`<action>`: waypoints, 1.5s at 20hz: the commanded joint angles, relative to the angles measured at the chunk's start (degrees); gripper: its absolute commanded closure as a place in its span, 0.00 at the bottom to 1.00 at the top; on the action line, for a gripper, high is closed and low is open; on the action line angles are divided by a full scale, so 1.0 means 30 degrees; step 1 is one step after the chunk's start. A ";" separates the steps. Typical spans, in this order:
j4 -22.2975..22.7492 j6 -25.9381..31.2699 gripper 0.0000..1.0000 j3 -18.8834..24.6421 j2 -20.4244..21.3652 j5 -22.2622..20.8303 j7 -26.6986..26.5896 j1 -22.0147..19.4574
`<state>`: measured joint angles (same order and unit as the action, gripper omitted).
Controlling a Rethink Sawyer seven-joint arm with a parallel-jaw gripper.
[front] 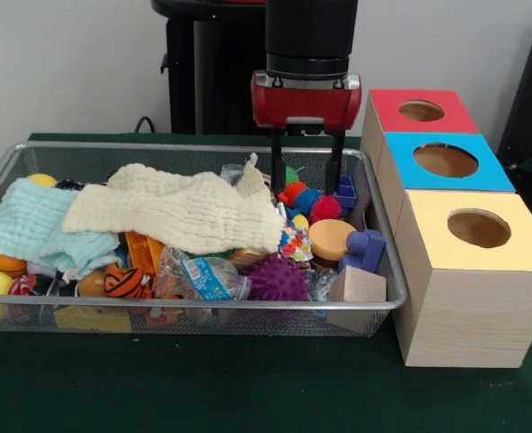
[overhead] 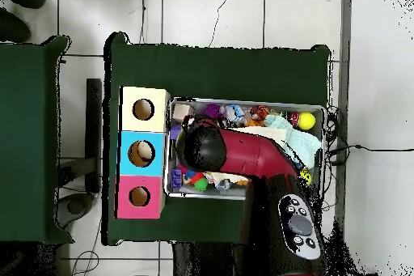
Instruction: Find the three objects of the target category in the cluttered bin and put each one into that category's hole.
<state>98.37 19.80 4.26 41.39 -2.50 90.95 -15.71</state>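
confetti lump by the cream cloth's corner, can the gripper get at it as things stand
Probably, but not cleanly. The gripper hangs open over the bin's far right part. The confetti lump lies nearer the camera, partly under the cream cloth's edge, hemmed by the tan disc.

red arm (overhead: 242, 155) over bin (overhead: 247, 101), three boxes (overhead: 144, 152) beside

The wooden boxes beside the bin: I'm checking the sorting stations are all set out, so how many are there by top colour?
Red-topped box: 1
Blue-topped box: 1
Yellow-topped box: 1
Total: 3 boxes, each with one round hole in its top.
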 commanded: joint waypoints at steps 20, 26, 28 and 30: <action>0.1709 -0.2475 0.00 -0.3379 -0.2199 0.4210 0.8187 0.2607; 0.1950 -0.2373 0.00 -0.5376 -0.2104 0.5313 1.0158 0.4496; 0.1838 -0.1865 0.00 -0.5613 -0.2112 0.5569 1.0293 0.4660; 0.1644 -0.0839 0.00 -0.5830 -0.2148 0.5918 1.0481 0.4772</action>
<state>98.82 14.98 -10.05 36.29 11.09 105.55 -2.32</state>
